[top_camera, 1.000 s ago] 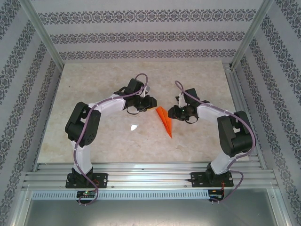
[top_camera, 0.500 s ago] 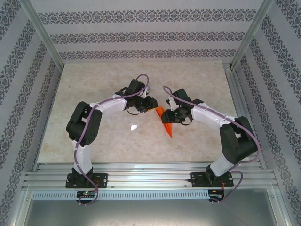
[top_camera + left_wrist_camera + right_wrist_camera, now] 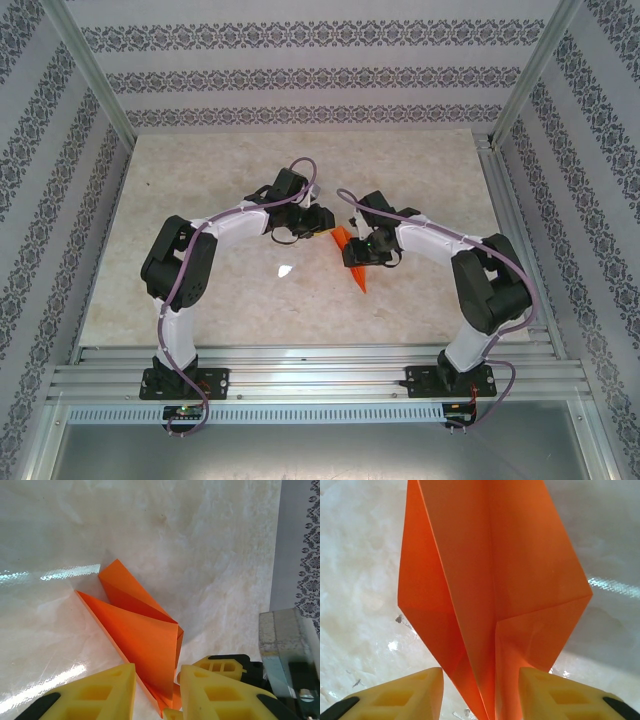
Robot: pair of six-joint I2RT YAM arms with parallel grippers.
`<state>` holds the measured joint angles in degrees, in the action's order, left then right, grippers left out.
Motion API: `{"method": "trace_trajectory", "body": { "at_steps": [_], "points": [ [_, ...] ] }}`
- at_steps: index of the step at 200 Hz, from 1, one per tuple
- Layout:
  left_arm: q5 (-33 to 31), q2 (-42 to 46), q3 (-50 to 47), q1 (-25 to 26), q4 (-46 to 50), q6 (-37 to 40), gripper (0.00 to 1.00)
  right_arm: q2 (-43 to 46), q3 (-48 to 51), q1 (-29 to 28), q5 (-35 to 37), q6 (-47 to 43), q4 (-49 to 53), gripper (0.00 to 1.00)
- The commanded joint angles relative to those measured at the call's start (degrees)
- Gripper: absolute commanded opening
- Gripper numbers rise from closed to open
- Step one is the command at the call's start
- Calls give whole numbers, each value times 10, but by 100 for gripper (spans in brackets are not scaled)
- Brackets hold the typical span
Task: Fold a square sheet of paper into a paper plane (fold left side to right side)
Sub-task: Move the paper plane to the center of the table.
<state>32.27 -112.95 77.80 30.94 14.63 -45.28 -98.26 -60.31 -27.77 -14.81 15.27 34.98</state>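
The orange paper plane (image 3: 360,277) lies mid-table as a creased wedge, its point toward the near edge. My left gripper (image 3: 322,222) is at its far left end and my right gripper (image 3: 352,252) sits over its middle. In the left wrist view the paper plane (image 3: 145,630) has one flap raised and runs into the gap of the left gripper (image 3: 157,672), whose yellow fingers stand apart. In the right wrist view the paper plane (image 3: 490,580) shows a centre crease and passes between the spread fingers of the right gripper (image 3: 481,675). I see neither pair pinching it.
The marble tabletop (image 3: 220,180) is bounded by patterned walls and metal frame posts. A rail (image 3: 320,365) runs along the near edge by the arm bases. One finger of the right gripper (image 3: 222,666) shows close beside the left one.
The right arm swung left until its gripper stood over the paper, and its jaws widened. The left arm and the paper stayed put.
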Motion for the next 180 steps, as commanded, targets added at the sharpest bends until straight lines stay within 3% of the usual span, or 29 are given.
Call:
{"method": "trace_trajectory", "body": {
  "at_steps": [1,50,86,154,180],
  "points": [
    [-8,21,-5,6,8,15,30,-16,-23,-9,8,-9,5,42],
    [-12,26,-12,6,12,20,30,-38,-45,-19,40,-20,27,29],
    [-12,34,-18,5,9,19,30,-52,-57,-30,63,-28,46,26],
    [-14,60,-41,5,5,23,30,-92,-73,-53,83,-28,61,27],
    [13,57,-45,5,-11,19,25,-101,-74,-54,86,-26,64,27]
  ]
}}
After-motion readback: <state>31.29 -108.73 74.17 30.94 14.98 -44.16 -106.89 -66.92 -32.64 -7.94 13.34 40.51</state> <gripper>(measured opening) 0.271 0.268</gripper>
